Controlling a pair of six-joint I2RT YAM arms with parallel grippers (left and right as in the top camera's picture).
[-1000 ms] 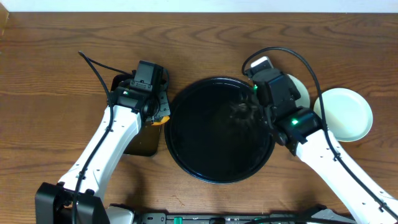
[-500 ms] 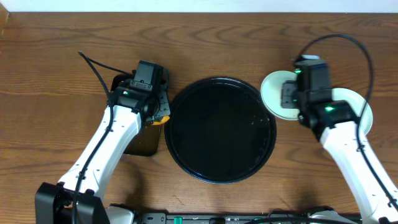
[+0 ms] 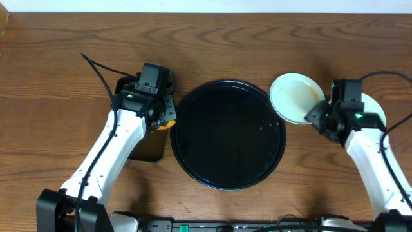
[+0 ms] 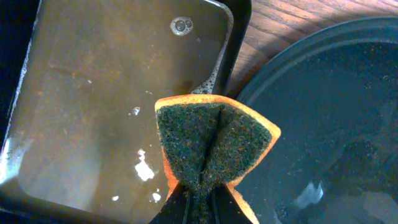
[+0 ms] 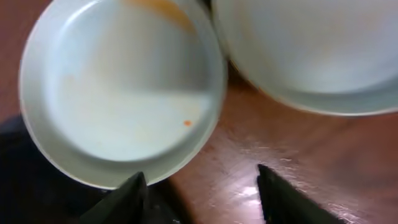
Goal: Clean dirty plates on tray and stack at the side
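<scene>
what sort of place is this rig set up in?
Probably a lab bench staged for dishwashing: wooden table, round black tray, plates, sponge at a rectangular tray of murky water.

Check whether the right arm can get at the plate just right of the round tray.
Likely yes: the right gripper hangs close by that plate, fingers open, with nothing between them.

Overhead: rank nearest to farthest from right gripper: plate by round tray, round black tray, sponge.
1. The plate, just left of the right gripper.
2. The round black tray, mid-table.
3. The sponge, far left, in the left gripper.
</scene>
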